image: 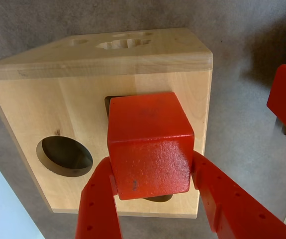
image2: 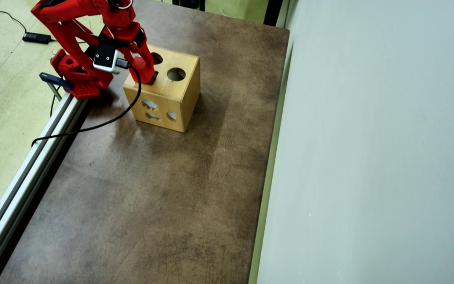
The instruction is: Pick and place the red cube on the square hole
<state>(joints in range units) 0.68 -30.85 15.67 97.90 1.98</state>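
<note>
The gripper (image: pixel 152 174) is clamping the red cube (image: pixel 150 144) between its two red fingers (image: pixel 100 199), one pressing each side; the cube is sitting right over the square hole (image: pixel 114 99), covering nearly all of it, only a dark sliver peeking out at its upper left; whether it is resting on the wood or hanging just above, I cannot tell. In the wrist view the round hole (image: pixel 64 156) is lying open to the left on the wooden box (image: pixel 28 109). In the overhead view the arm is hiding the cube partly; the box (image2: pixel 183 96) is standing near the table's far left corner; the brown table (image2: pixel 152 189) is stretching wide open nearer and to the right.
</note>
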